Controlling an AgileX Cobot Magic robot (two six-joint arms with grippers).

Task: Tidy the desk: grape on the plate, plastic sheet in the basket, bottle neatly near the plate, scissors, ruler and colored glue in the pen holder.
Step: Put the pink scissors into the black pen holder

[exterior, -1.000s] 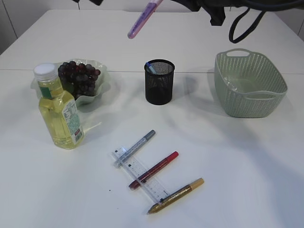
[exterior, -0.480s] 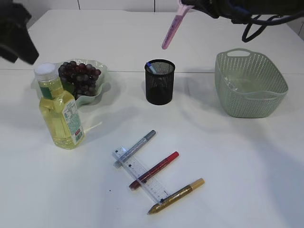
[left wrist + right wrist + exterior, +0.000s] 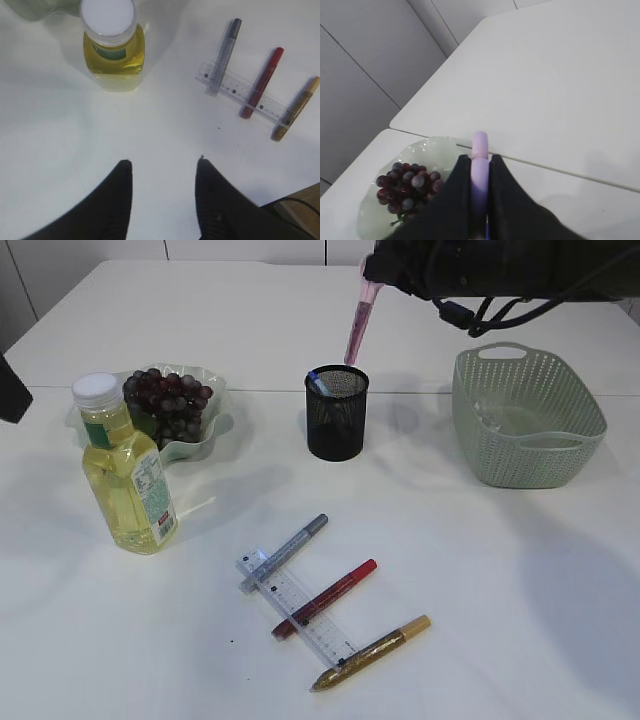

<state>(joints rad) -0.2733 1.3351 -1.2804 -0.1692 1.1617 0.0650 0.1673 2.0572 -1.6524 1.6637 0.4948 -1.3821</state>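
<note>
**A:** Purple glue pen [image 3: 357, 328] hanging tip-down right over the pen holder [image 3: 336, 412], right gripper [image 3: 479, 172] w/ jaws pressed tight on its barrel. Steep hold, prob so it drops straight into the mesh cup instead of catching the rim.

**B:** And the left gripper [image 3: 162, 167]?

**A:** Jaws spread, nothing btwn them, hovering over bare table [image 3: 520, 570] near the bottle [image 3: 122, 474]. Looks parked, maybe lining up for the next pick.

**B:** Rest of the job?

**A:** Grapes [image 3: 166, 403] sit on the plate [image 3: 215, 426], far left. Bottle stands upright just near-side of the plate, touching or almost. Basket [image 3: 526, 420] far right, and there's a clear sheen on its floor, could be the plastic sheet, can't confirm. Near centre: ruler [image 3: 296, 610] lying flat w/ three glue pens across it, silver [image 3: 284, 552], red [image 3: 323, 599], gold [image 3: 370, 652]. Those three look stacked on the ruler, so they'd likely need lifting first.

**B:** Anything you can't make out?

**A:** Scissors. Something blue pokes up inside the holder, might be a handle, too small to tell. Right arm cut off by the top edge in the exterior view, only a dark mass and cables. Wrist view hides the pen's lower end behind the jaws, so tip-to-rim gap is unclear.
</note>
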